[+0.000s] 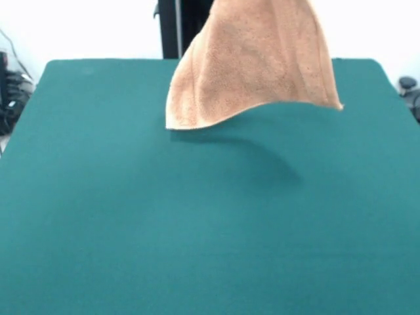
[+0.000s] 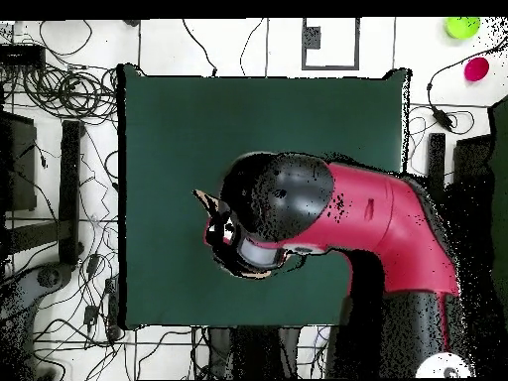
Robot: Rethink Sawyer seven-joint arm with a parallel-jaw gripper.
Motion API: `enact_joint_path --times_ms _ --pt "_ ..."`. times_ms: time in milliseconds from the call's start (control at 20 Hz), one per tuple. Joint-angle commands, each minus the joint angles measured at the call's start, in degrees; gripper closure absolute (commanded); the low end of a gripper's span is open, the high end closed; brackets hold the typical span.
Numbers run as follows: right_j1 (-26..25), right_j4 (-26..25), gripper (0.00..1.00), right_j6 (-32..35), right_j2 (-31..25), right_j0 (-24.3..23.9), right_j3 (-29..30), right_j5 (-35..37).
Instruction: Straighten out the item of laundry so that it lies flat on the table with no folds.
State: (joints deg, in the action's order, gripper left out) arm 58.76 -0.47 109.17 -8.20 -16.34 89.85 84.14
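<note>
Bare table (image 1: 197,230) lies beneath the towel (image 1: 252,62), which hangs lifted and draped, not yet flattened; the gripper holds it up.

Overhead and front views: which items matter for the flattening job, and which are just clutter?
Job:
- towel, hanging lifted above the table, held by the gripper
- table, green top
- arm, over the table

Lying about:
- cables on the floor beside the table
- green round thing and pink round thing, off the table's corner
</note>
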Motion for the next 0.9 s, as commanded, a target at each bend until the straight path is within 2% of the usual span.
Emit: enact_joint_path --times_ms 50,400,700,900 --pt "-5.0 1.3 1.00 7.7 -4.9 2.2 -6.1 9.8" --pt "-7.1 1.2 1.00 7.4 -4.8 2.1 -10.7 14.1" --pt "-8.7 1.7 1.00 6.7 -4.1 2.3 -10.8 11.4" --pt "-10.7 1.2 1.00 7.1 -4.5 2.0 -15.0 15.3"
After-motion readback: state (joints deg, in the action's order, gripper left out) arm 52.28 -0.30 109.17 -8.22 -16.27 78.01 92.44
